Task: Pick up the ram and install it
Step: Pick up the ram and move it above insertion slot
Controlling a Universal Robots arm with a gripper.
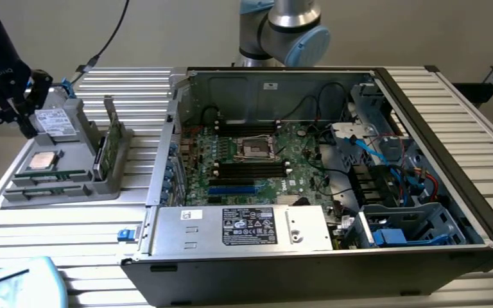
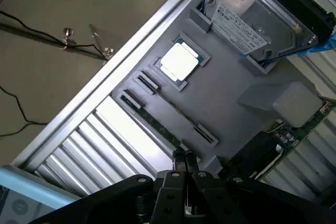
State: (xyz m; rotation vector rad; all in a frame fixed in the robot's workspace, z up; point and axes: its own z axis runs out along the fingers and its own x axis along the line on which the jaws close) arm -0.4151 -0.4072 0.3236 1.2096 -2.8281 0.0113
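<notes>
Shut tight and empty, the pincer hung above the grey parts tray, its tips just over one end of the ram. The ram lay edge-up in a tray slot near the processor chip. By my reading this was the approach, with the pick-up not yet begun. A grasp would call for parted jaws set squarely astride the stick's thin edge. The open computer case stood beside the tray on the ribbed surface. Printed labels on the hard drive and the power supply were too small to read.
</notes>
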